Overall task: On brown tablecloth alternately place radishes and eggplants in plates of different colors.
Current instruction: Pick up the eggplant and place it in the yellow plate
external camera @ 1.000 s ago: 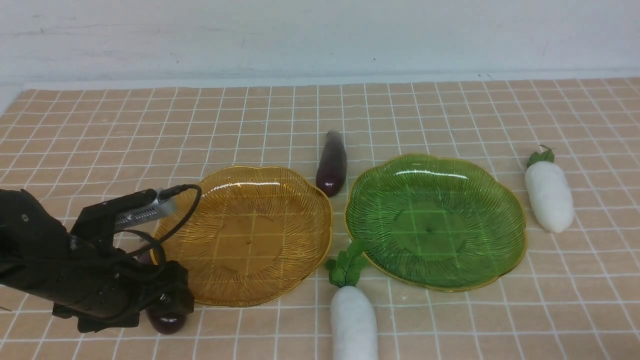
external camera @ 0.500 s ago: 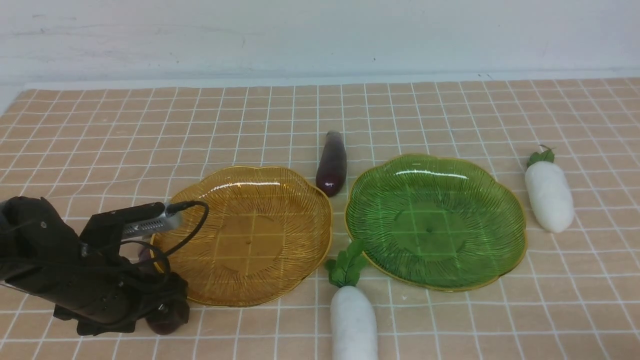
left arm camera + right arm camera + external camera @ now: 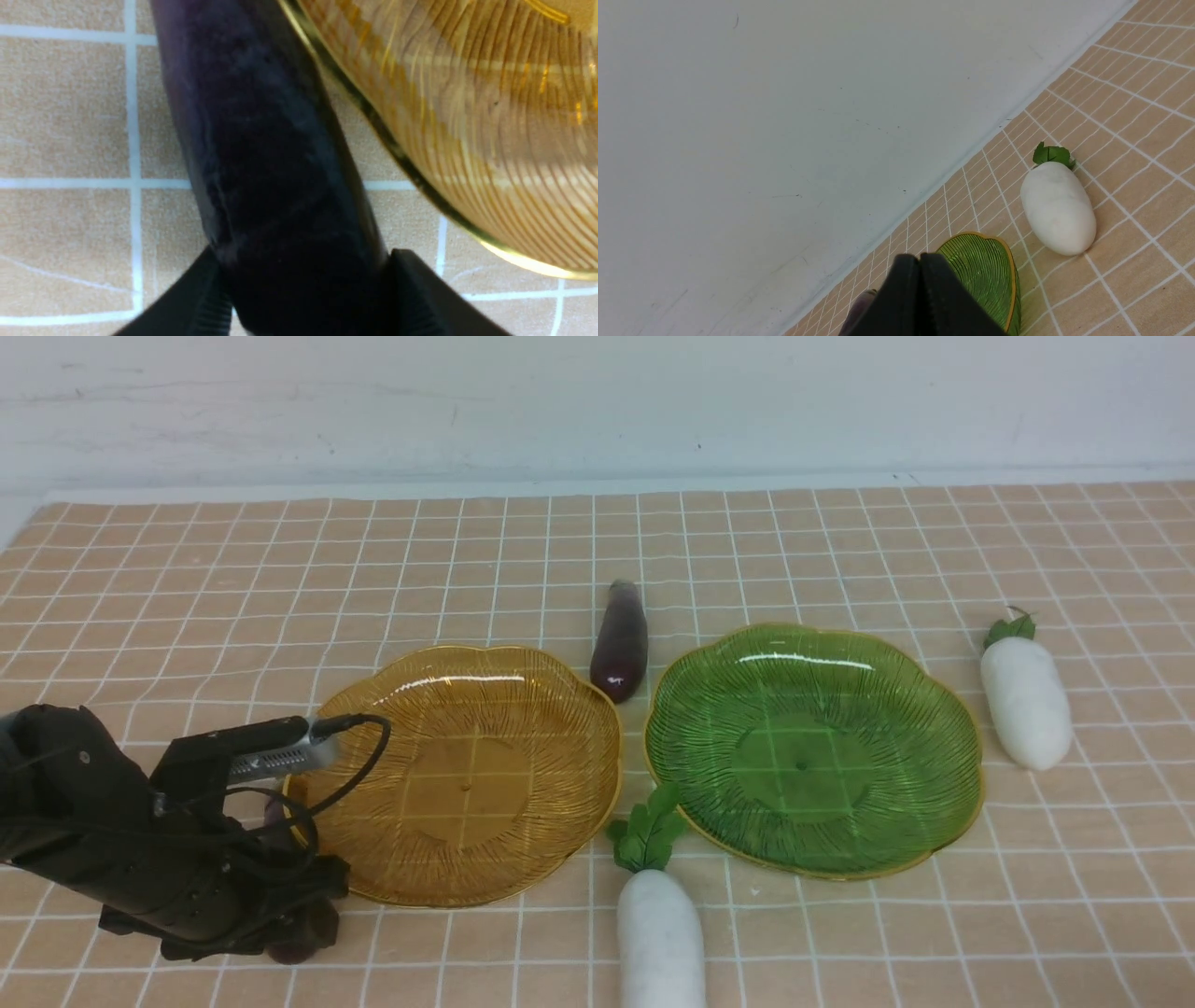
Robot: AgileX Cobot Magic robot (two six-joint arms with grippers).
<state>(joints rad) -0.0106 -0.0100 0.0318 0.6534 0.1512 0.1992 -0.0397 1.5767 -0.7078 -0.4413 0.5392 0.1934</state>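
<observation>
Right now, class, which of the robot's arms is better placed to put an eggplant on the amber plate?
Left. The left gripper presses both sides of an eggplant beside the amber plate. The right gripper is shut, empty, away from the green plate.

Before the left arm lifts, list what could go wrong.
1. The left end effector holds the eggplant near one end, not at its middle. The glossy body may tilt or slip out on the lift.
2. The eggplant lies close against the rim of the amber plate, perhaps touching it. A lift that drags or swings toward the rim could knock or shift the plate.
</observation>
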